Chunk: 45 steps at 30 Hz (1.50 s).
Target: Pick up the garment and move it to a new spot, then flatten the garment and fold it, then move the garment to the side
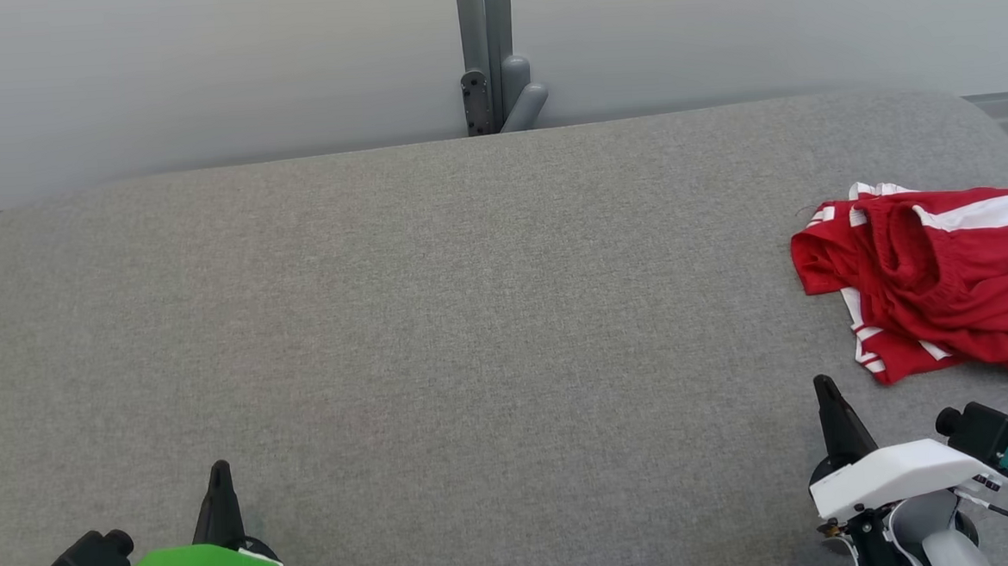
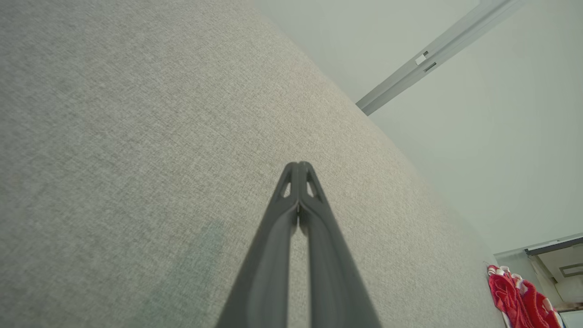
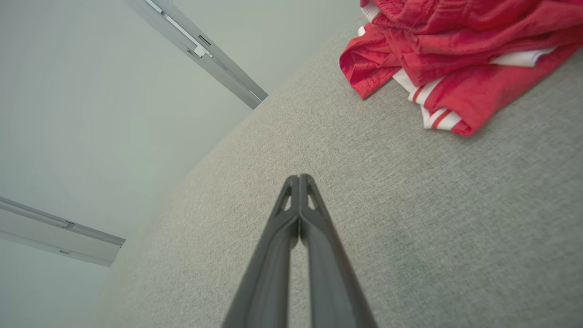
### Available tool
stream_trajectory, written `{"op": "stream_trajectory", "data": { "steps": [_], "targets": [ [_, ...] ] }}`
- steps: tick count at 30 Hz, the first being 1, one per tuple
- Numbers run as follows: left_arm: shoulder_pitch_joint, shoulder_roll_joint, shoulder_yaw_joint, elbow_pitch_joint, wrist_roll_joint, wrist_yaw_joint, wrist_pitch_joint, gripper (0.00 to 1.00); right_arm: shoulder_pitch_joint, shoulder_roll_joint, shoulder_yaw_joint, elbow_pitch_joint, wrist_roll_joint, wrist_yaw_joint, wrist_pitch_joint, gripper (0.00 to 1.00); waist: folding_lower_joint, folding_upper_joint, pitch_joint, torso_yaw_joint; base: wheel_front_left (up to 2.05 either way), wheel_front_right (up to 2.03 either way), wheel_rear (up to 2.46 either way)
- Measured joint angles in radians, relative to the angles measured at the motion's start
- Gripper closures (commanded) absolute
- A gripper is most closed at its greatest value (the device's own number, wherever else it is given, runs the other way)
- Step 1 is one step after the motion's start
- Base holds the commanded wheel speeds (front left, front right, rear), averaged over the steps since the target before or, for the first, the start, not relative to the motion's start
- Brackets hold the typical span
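Left gripper (image 1: 219, 469): dark fingers pressed together, nothing between, over bare table (image 1: 471, 319).
Table: grey woven fabric, rounded corners.
Right gripper (image 1: 822, 384): fingers pressed together, nothing pinched.
Garment (image 1: 935, 282): just ahead-right of right gripper, well right of left gripper, not touching either. Crumpled heap of soft red cloth with white stripes; long axis roughly left-right; heading cannot tell.
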Motion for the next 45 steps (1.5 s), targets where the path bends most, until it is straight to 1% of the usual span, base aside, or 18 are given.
{"op": "stream_trajectory", "data": {
  "steps": [22,45],
  "targets": [
    [-0.021,0.001,0.031,-0.035,-0.257,-0.026,0.070,1.00,-0.006,-0.001,-0.027,-0.036,0.282,0.000,0.065,1.00,0.0000,0.0000,-0.007,0.002,0.00,0.00,0.00],
    [-0.040,0.002,0.059,-0.062,-0.480,-0.044,0.129,1.00,-0.015,-0.002,-0.050,-0.067,0.520,0.000,0.123,1.00,0.0000,0.0000,-0.013,0.005,0.00,0.00,0.00]
  ]
}}
